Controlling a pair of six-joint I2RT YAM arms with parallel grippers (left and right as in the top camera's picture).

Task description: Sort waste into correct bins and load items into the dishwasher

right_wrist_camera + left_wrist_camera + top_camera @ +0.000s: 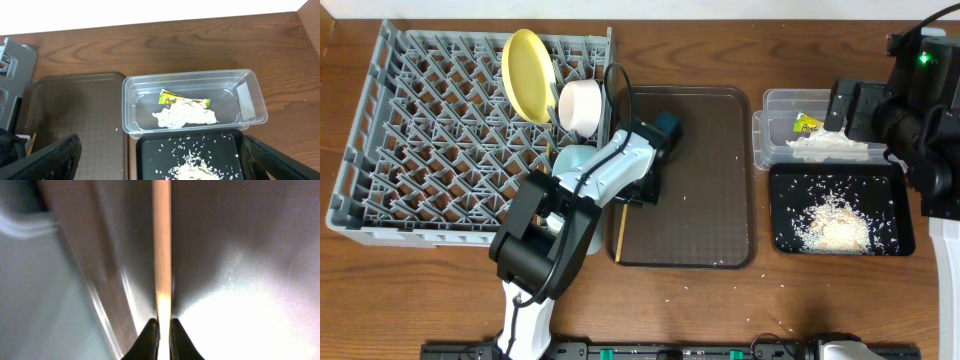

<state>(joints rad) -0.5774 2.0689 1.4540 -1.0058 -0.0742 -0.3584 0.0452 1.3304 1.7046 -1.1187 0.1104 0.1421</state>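
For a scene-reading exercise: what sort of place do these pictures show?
Probably a lab tabletop staged for kitchen clean-up: wooden table, grey dish rack holding a yellow plate, clear tub of waste.

The chopstick (pixel 161 240) is blurred and runs off at twelve o'clock; the black tray (pixel 147 165) is cut off at six o'clock.

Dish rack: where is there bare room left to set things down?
The left and middle of the dish rack are bare pegs. Its right edge is crowded: yellow plate, white bowl, light blue bowl.
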